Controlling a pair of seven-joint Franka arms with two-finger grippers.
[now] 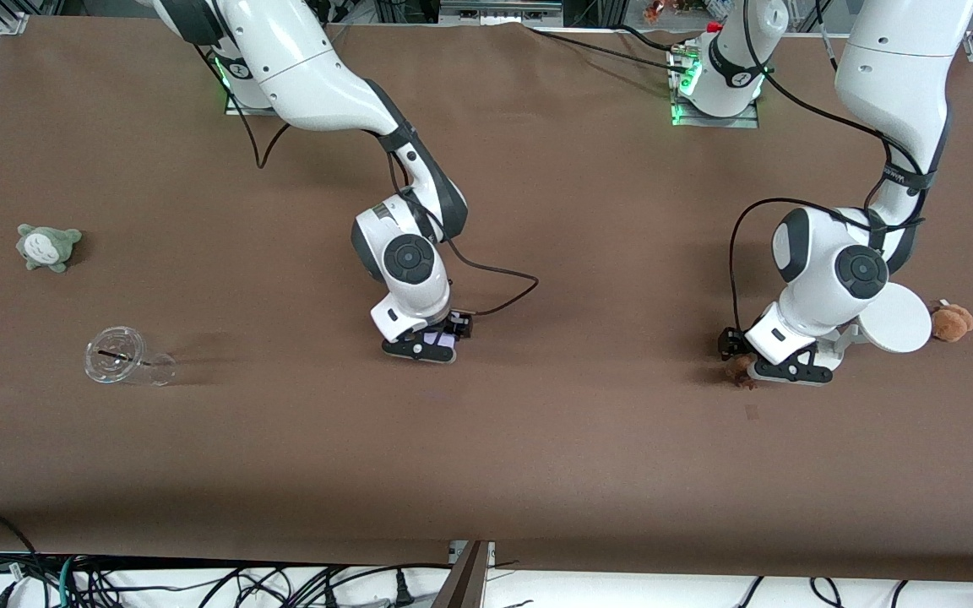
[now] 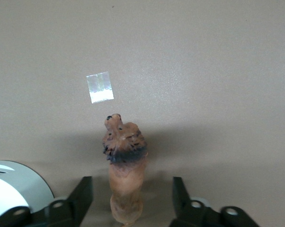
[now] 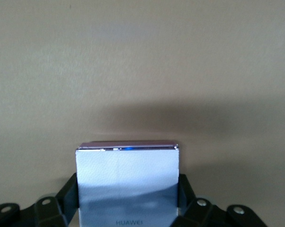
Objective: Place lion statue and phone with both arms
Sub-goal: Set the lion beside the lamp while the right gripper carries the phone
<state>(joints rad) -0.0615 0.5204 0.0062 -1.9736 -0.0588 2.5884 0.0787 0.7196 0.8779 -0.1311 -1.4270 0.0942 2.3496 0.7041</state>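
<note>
Right gripper (image 1: 424,346): low over the table's (image 1: 537,439) middle, fingers clamped on the phone (image 1: 437,339).
Left gripper (image 1: 778,369): spread wide, pads clear of the lion statue (image 1: 740,369) standing between them.
Open room: bare brown cloth lay from both grippers toward 6 o'clock in the front view.
Crowding: white stand (image 1: 896,318) and brown plush (image 1: 951,321) sat near the left gripper.
Wrist-only detail: the phone's lettering.

Phone (image 3: 127,184): lower end cut off by right wrist view's 6 o'clock edge; in front view mostly hidden under right end effector (image 1: 424,344). Lion statue (image 2: 125,172): tail end cut off at 6 o'clock; front view shows just a brown bit. Stand's (image 1: 896,318) base hidden by left arm.
</note>
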